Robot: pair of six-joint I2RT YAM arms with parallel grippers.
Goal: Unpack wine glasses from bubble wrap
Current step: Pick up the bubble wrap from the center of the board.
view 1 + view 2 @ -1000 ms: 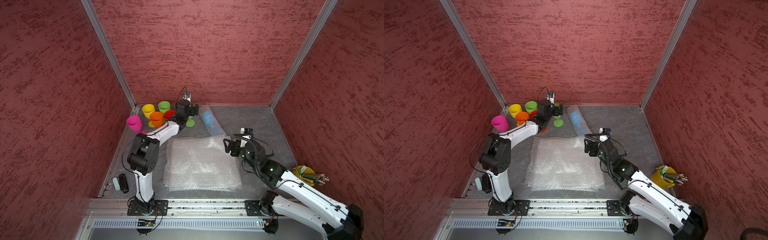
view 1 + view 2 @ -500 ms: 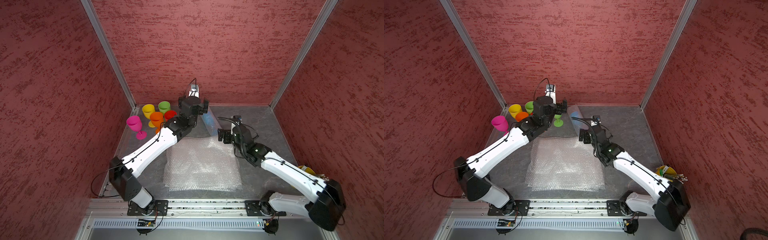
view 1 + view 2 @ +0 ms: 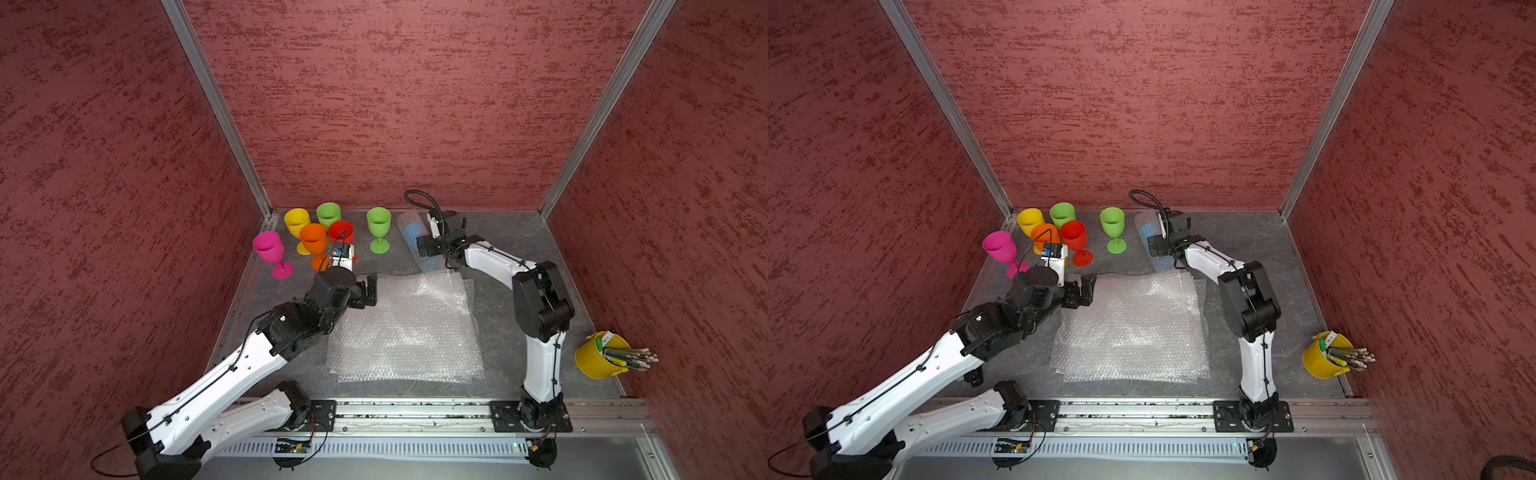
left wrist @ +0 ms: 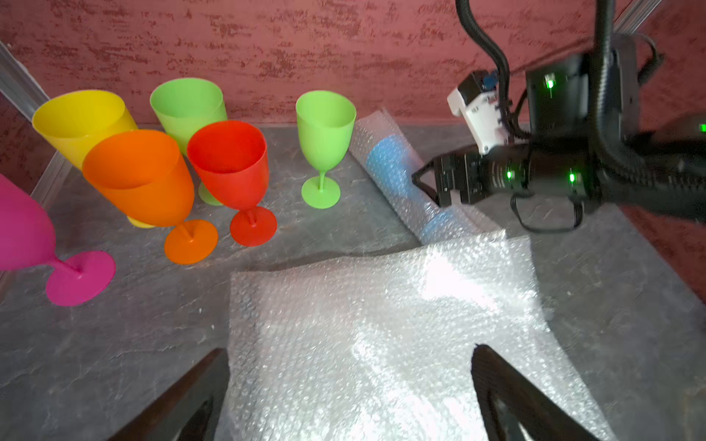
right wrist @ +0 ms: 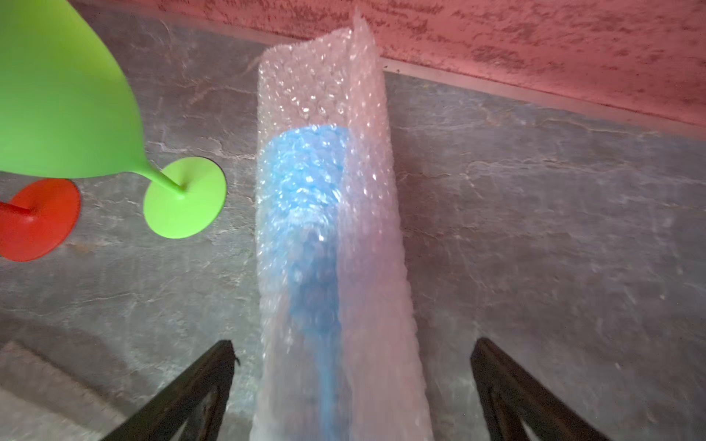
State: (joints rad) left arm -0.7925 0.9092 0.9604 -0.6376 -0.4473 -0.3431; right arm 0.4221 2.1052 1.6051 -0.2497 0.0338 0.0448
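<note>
**Bimanual cell, top and wrist views.**

Right gripper (image 5: 353, 343): fingers (image 5: 216, 368) are spread wide to either side of the roll (image 5: 366, 248). They stand clear of it on both flanks and grip nothing.

The roll, of clear bubble wrap, lies on the table (image 3: 503, 232) near the back wall (image 3: 395, 104). One end is almost at the wall's foot and the other touches the far edge of the sheets (image 3: 407, 332). Inside it the blue goblet (image 5: 305, 179) lies on its side, bowl toward the wall and foot toward the sheets.

Open room: bare table runs from the roll's right flank to the side wall (image 3: 665, 208). On the left flank the foot of the lone green goblet (image 5: 185, 196) stands just beside the roll, with a narrow strip of table between them. The red goblet (image 3: 341, 232) comes next beyond it.

Left gripper (image 4: 349, 348): jaws are apart and empty, above the far left corner of the sheets. The sheets lie stacked mid-table with their far edge slightly raised.

Beyond this gripper, upright in the far left corner with their feet close together, stand:
- the orange goblet (image 3: 313, 239)
- the yellow goblet (image 3: 296, 220)
- the back green goblet (image 3: 328, 213)
- the pink goblet (image 3: 269, 248), which is nearest the left edge

A bucket (image 3: 594, 361) of pencils sits at the near right edge, well apart from both arms.
</note>
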